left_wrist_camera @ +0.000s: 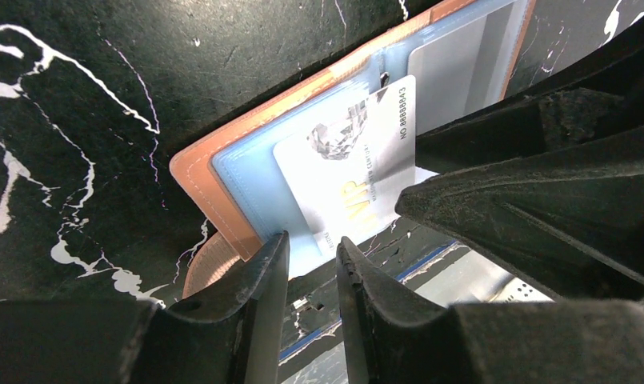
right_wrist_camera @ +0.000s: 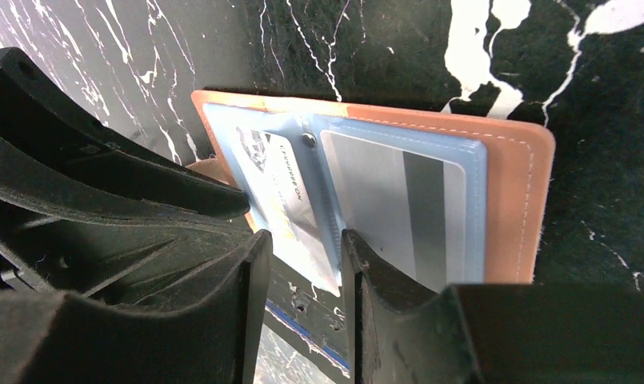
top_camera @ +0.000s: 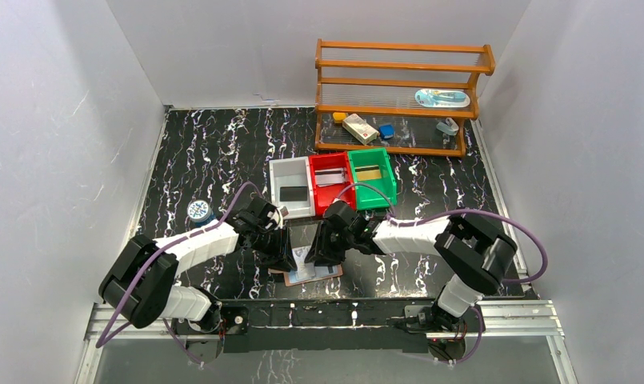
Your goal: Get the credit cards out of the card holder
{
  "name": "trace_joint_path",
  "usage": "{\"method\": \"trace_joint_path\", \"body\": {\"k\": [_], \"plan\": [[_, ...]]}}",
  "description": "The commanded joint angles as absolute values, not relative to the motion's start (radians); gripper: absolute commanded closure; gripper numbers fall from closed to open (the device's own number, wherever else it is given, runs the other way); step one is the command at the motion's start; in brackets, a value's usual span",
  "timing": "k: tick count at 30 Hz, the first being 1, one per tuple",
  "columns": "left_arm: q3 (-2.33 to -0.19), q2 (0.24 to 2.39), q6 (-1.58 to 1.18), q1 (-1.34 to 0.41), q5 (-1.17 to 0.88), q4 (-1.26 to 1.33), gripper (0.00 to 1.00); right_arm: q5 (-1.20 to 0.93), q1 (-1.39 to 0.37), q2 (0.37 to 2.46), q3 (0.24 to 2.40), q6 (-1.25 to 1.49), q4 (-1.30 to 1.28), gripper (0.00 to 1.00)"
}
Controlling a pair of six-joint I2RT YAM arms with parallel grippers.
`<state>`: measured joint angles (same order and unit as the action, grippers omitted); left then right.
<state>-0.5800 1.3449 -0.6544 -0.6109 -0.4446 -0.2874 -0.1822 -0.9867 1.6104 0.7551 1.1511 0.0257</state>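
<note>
The card holder lies open near the table's front edge, tan-brown with light blue pockets. A white VIP credit card sticks part way out of the left pocket, tilted; it also shows in the right wrist view. A grey credit card with a dark stripe sits inside the right pocket. My left gripper is open a little, empty, at the wallet's left near edge. My right gripper is open a little, empty, at the wallet's middle fold, close beside the left.
White, red and green bins stand in a row behind the wallet. A wooden shelf with small items is at the back right. A round blue-white object sits behind my left arm.
</note>
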Motion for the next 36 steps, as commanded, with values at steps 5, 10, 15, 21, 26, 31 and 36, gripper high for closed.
{"method": "trace_joint_path", "body": {"k": [5,10,15,21,26,31,36], "plan": [[-0.561,1.339,-0.642,-0.620,-0.407,-0.318,0.73,-0.206,-0.982,1.625,0.742,1.155,0.084,0.64],[-0.560,1.333,-0.647,-0.620,-0.406,-0.318,0.73,-0.222,-0.980,1.623,0.733,1.162,0.119,0.77],[-0.554,1.310,-0.655,-0.621,-0.392,-0.320,0.73,-0.223,-0.966,1.605,0.711,1.175,0.126,0.89],[-0.552,1.303,-0.658,-0.621,-0.377,-0.326,0.73,-0.257,-0.948,1.568,0.672,1.156,0.164,0.96],[-0.559,1.287,-0.658,-0.620,-0.370,-0.334,0.73,-0.243,-0.940,1.515,0.617,1.160,0.189,0.96],[-0.566,1.286,-0.657,-0.621,-0.366,-0.345,0.73,-0.254,-0.925,1.494,0.580,1.150,0.217,0.94],[-0.590,1.235,-0.678,-0.621,-0.365,-0.355,0.69,-0.264,-0.923,1.510,0.546,1.194,0.258,0.94]]}}
